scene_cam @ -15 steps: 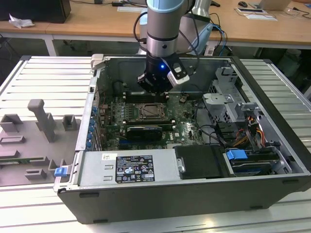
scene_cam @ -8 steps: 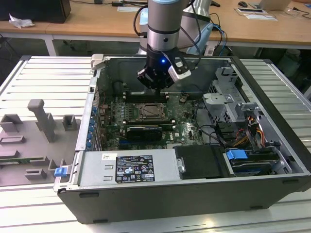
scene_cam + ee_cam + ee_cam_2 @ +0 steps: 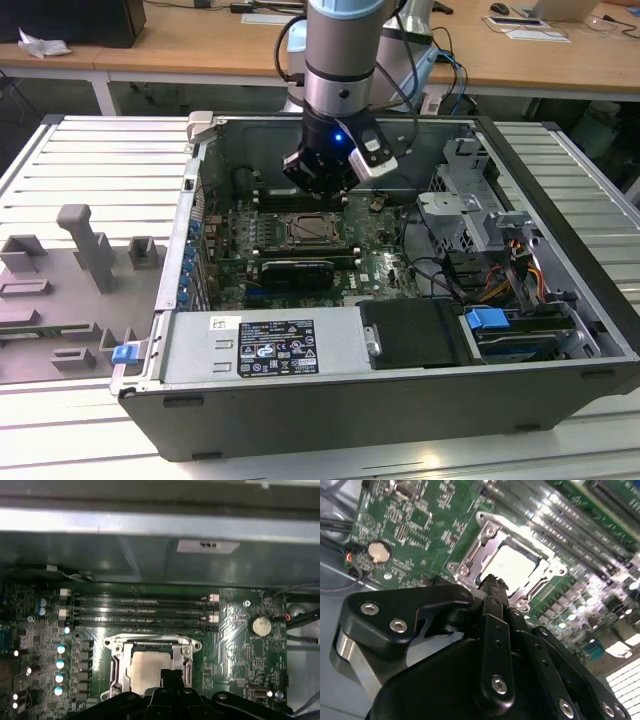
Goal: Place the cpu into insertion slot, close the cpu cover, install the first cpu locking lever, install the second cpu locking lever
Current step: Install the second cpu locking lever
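in the exterior view the arm stands over the open computer case (image 3: 560, 330), its gripper (image 3: 322, 185) hanging just above the motherboard (image 3: 390, 262), and the insertion slot (image 3: 303, 231) sits just past it at about six o'clock. the case lies on its side, i'd judge so that the board faces up and the arm can come straight down on it. in the second wrist view the cpu (image 3: 512, 564) lies flat in the slot, its pale metal top showing through the window of the cpu cover (image 3: 470, 555), which seems to lie down over it. the gripper (image 3: 491, 582) has its black fingers drawn together to a narrow tip with nothing between them, and that tip hovers at the chip's near edge, at about seven o'clock of it; whether it touches, i can't say. in the first wrist view the cpu (image 3: 149, 666) sits in the silver frame with the memory slots (image 3: 142, 612) at twelve o'clock of it and a coin battery (image 3: 261, 625) off at two o'clock. the gripper's tip (image 3: 172, 676) overlaps the chip's edge at five o'clock.
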Controlling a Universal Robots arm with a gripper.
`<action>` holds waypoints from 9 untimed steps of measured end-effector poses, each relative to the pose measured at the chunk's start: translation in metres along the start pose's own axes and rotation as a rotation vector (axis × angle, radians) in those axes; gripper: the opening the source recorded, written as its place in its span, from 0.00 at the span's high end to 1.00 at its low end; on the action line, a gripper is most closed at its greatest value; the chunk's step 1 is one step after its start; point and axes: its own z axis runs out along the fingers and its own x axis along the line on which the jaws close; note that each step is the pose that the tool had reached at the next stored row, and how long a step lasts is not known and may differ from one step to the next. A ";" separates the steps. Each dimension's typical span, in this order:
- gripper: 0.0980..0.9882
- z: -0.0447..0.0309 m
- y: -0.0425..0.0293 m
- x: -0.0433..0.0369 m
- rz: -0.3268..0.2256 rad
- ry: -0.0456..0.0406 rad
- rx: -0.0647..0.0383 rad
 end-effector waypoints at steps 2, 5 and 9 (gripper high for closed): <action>1.00 -0.0001 -0.0035 0.0001 0.001 0.0107 0.000; 1.00 0.0011 -0.0101 0.0003 0.001 0.0194 -0.001; 1.00 0.0013 -0.0224 0.0007 0.001 0.0199 -0.007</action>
